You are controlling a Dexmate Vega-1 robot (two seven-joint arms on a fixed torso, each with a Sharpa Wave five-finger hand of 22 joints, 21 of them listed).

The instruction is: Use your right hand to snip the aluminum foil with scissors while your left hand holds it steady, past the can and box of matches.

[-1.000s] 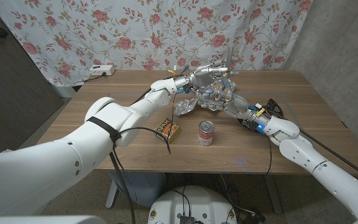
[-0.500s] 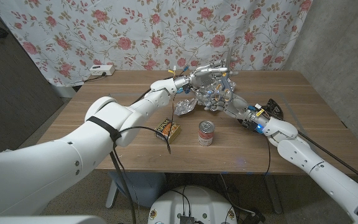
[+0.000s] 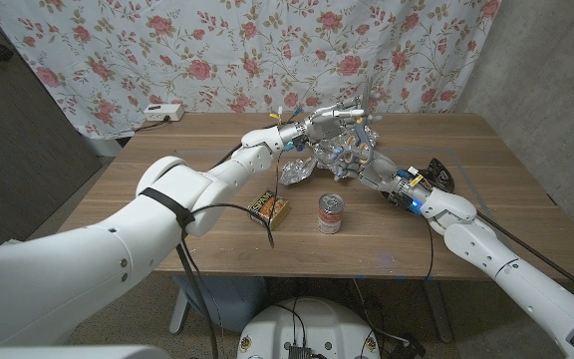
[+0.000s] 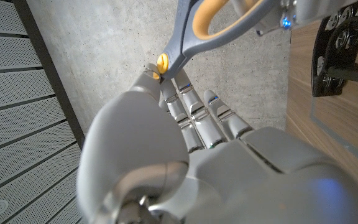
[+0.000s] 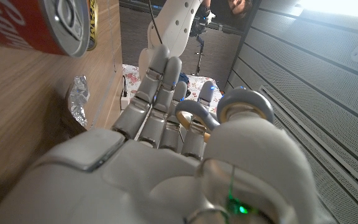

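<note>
Both hands meet over the crumpled, shiny foil (image 3: pixel 297 171): left hand (image 3: pixel 319 128) fingers on grey-and-yellow scissors, right hand (image 3: pixel 355 153) fingers through the handles (image 5: pixel 225 115).

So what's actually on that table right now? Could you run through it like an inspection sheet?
Surface: wooden table, brown, bare wood at both ends.
Job's things: crumpled aluminum foil past the can and Spam tin; scissors with grey and yellow handles.
Clutter: white power strip at the far left edge.
Hands: left hand on the scissors, above the foil; right hand holds the scissors.
Cables: black cable along the left arm.
Surroundings: floral curtain, grey walls.
</note>
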